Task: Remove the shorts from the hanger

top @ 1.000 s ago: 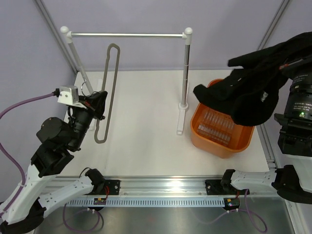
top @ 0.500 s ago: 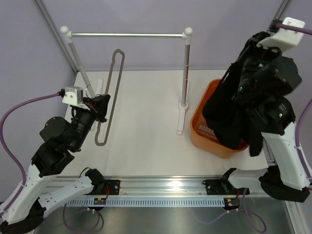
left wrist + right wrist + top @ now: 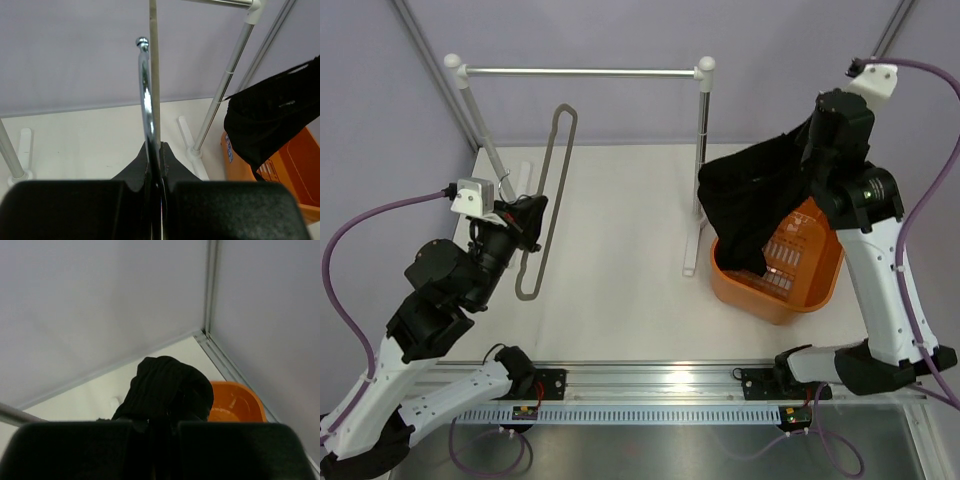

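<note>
The shorts (image 3: 752,195) hang as a limp black bundle from my right gripper (image 3: 813,150), which is shut on them above the orange basket (image 3: 800,290). One end dangles down into the basket. In the right wrist view the shorts (image 3: 167,387) bunch up over the shut gripper (image 3: 161,424). The hanger (image 3: 546,205) is a bare grey loop tilted above the table's left side. My left gripper (image 3: 527,217) is shut on it near its lower half. The left wrist view shows the hanger (image 3: 145,95) rising from between the shut jaws of the gripper (image 3: 154,151), with the shorts (image 3: 272,117) off to the right.
A silver clothes rail (image 3: 582,72) with white joints spans the back. Its right post (image 3: 702,150) stands just left of the shorts and the basket (image 3: 235,404). Its left post (image 3: 483,140) leans beside the hanger. Purple walls close in the back and sides.
My right arm has swung in from the far right and spread the shorts leftwards over the basket. The left gripper and hanger have barely shifted.
</note>
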`<move>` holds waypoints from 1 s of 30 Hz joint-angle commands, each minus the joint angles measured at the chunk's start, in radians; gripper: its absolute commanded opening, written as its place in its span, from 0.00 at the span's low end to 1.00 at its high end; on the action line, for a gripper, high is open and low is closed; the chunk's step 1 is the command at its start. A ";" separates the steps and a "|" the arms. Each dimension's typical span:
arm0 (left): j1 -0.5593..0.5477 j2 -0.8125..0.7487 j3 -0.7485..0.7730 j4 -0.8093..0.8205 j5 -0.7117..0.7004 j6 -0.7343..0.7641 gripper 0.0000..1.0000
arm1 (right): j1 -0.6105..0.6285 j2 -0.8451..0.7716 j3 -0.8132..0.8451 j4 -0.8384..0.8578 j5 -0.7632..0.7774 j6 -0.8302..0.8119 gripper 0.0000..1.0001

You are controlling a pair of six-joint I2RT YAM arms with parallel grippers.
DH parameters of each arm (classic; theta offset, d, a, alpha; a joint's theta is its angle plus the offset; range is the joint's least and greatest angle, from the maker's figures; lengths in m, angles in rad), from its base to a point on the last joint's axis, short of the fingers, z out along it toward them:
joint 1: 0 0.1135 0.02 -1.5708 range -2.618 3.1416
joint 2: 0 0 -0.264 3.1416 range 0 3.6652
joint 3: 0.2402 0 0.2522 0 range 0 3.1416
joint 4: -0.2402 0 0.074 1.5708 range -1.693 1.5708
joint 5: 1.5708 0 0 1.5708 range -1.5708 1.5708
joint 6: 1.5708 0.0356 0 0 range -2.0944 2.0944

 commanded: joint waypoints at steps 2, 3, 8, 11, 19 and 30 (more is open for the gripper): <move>0.003 0.005 0.005 0.006 0.020 0.006 0.00 | -0.090 -0.203 -0.271 -0.036 -0.089 0.228 0.00; 0.003 0.012 0.018 -0.012 0.022 0.003 0.00 | -0.091 -0.226 -0.320 -0.018 -0.094 0.236 0.00; 0.003 0.039 0.029 -0.040 0.036 0.000 0.00 | -0.094 -0.256 -0.487 -0.036 -0.126 0.290 0.01; 0.003 0.050 0.038 -0.066 0.040 -0.008 0.00 | -0.096 -0.256 -0.540 -0.042 -0.149 0.313 0.47; 0.003 0.166 0.154 -0.193 0.033 -0.035 0.00 | -0.094 -0.308 -0.570 -0.024 -0.224 0.313 0.99; 0.182 0.491 0.493 -0.261 0.256 -0.060 0.00 | -0.094 -0.392 -0.609 -0.013 -0.387 0.284 0.99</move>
